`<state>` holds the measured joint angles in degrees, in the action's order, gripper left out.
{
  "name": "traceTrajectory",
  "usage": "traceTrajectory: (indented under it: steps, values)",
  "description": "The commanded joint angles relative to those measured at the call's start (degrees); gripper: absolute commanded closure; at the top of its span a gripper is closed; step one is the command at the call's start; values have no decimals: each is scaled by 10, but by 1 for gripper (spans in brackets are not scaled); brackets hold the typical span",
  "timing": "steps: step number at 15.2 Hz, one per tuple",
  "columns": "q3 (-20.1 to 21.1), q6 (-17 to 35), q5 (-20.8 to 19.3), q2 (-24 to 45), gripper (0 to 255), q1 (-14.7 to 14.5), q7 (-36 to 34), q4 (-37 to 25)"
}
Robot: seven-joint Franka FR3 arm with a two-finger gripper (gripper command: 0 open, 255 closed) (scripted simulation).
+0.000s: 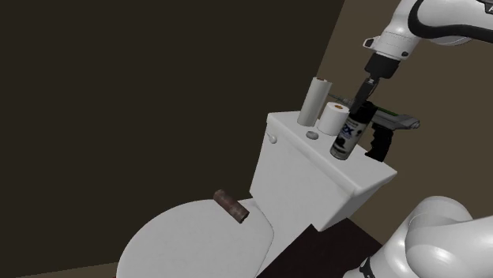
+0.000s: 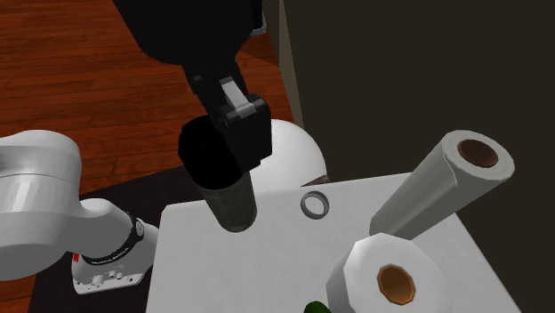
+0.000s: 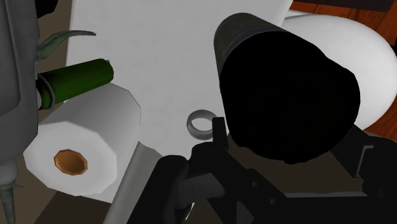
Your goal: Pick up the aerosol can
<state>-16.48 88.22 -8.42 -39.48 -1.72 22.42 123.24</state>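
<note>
Aerosol can [image 3: 286,95] seemingly clasped by end effector [image 1: 359,107]; label [image 1: 343,144] visible from shoulder view.

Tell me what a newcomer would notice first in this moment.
The all-black gripper clasps a tilted dark cylindrical aerosol can with a white label at the white toilet tank lid. Beside the can stand a tall white paper roll and a shorter white toilet roll. A brown cylinder lies on the white toilet seat lid.
</note>
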Motion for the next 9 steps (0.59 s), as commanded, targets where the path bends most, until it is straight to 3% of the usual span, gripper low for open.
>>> traceTrajectory:
  steps: [1, 9]
  values:
    - [1, -14, 2, 6, 255, -1, 0, -20]
    - [5, -70, 9, 33, 255, -7, 4, -103]
